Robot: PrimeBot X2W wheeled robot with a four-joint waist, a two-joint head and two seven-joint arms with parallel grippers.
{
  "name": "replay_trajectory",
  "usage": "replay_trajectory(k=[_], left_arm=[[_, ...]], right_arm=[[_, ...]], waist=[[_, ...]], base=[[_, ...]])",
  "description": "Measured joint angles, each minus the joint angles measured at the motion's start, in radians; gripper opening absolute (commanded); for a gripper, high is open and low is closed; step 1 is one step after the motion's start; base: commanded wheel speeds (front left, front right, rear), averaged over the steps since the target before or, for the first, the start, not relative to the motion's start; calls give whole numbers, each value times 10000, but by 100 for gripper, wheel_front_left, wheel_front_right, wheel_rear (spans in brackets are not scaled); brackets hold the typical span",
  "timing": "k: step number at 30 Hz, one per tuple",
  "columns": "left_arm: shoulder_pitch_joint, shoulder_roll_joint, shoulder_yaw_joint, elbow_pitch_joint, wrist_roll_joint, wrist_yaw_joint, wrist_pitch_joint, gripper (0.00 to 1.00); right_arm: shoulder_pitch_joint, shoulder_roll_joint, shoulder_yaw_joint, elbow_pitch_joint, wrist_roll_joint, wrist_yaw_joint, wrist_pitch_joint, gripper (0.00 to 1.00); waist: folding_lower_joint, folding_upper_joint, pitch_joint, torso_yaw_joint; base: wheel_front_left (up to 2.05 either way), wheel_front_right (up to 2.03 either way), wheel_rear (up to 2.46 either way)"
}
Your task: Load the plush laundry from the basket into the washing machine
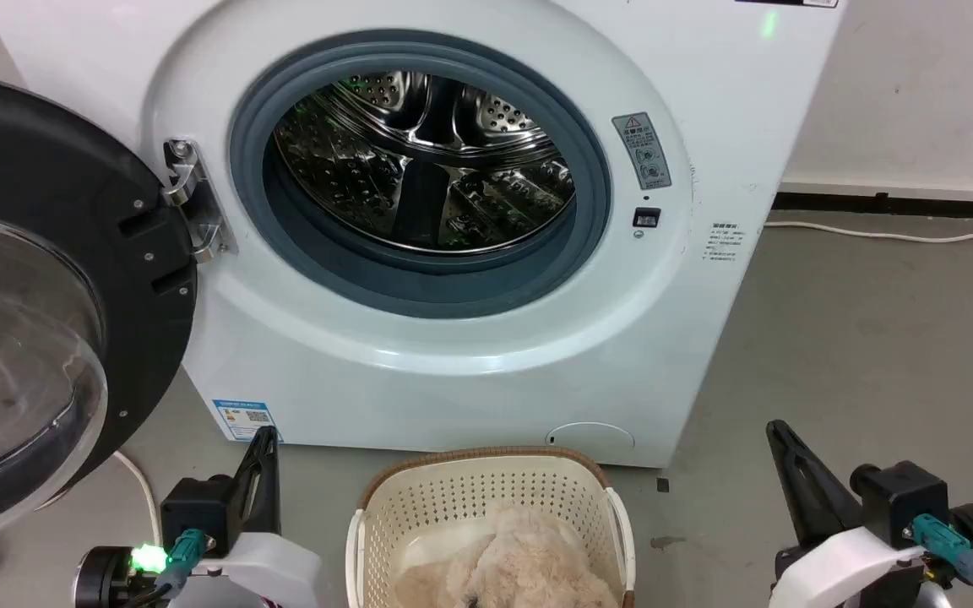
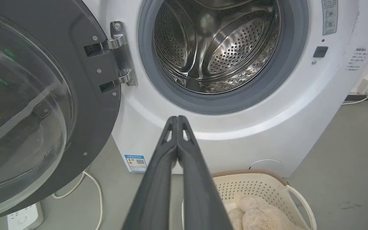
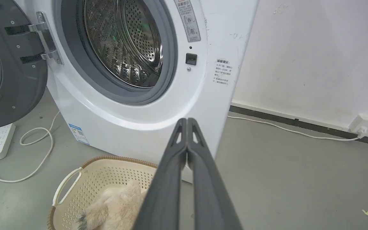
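Two hands, both empty, fingers pressed together: left hand (image 2: 177, 121) low beside basket's left side, right hand (image 3: 187, 123) low, well apart to basket's right. Between them, basket (image 1: 419, 498) on floor (image 1: 858, 338) just before washing machine (image 1: 453, 355); plush laundry (image 1: 520, 561) lies inside, not yet lifted. Step in hand, by my judgement: reach and grasp. Advice: spread fingers first, descend from above, pinch deep into shaggy body, not loose fur. Door (image 1: 30, 338) swung wide left; drum (image 1: 419, 169) open beyond grey seal.

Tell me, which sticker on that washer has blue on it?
The blue sticker, low on the washing machine. The grey warning label and the small text label sit higher, right of the drum.
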Motion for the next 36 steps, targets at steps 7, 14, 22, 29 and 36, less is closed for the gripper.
replay_trajectory(k=[7, 14, 22, 29, 36], left_arm=[[0, 0, 2, 0, 0, 0, 0, 0], [0, 0, 2, 0, 0, 0, 0, 0], [0, 0, -2, 0, 0, 0, 0, 0], [0, 0, 4, 0, 0, 0, 0, 0], [0, 0, 2, 0, 0, 0, 0, 0]], right_arm=[[0, 0, 0, 0, 0, 0, 0, 0], [0, 0, 0, 0, 0, 0, 0, 0], [0, 0, 0, 0, 0, 0, 0, 0], [0, 0, 0, 0, -2, 0, 0, 0], [0, 0, 0, 0, 0, 0, 0, 0]], waist=[[0, 0, 0, 0], [0, 0, 0, 0], [0, 0, 0, 0], [0, 0, 0, 0], [0, 0, 0, 0]], base=[[0, 0, 0], [0, 0, 0], [0, 0, 0], [0, 0, 0], [0, 0, 0]])
